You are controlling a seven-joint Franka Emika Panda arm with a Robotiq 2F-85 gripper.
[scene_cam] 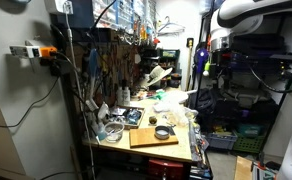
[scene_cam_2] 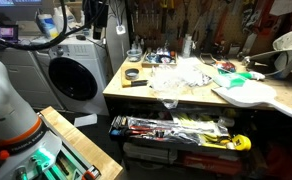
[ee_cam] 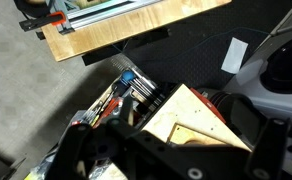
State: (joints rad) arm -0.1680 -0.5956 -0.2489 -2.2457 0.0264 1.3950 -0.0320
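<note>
My gripper (ee_cam: pixel 176 165) is a dark blurred shape along the bottom of the wrist view. Its fingers look spread, with nothing between them. It hangs high in the air, away from the workbench, and shows at the end of the white arm in an exterior view (scene_cam: pixel 218 42). Below it the wrist view shows a pale wooden board (ee_cam: pixel 191 120), the floor and the workbench edge (ee_cam: pixel 136 25). The workbench (scene_cam: pixel 136 150) holds a wooden board (scene_cam: pixel 153 137), a black tape roll (scene_cam: pixel 163 132) and clutter. The gripper touches nothing.
In an exterior view the bench (scene_cam_2: pixel 186 100) carries a tape roll (scene_cam_2: pixel 133 73), crumpled clear plastic (scene_cam_2: pixel 181 75) and a white dustpan (scene_cam_2: pixel 248 95). An open tool drawer (scene_cam_2: pixel 176 128) sits beneath. A washing machine (scene_cam_2: pixel 71 75) stands beside it, and the robot base (scene_cam_2: pixel 11 110) is in front.
</note>
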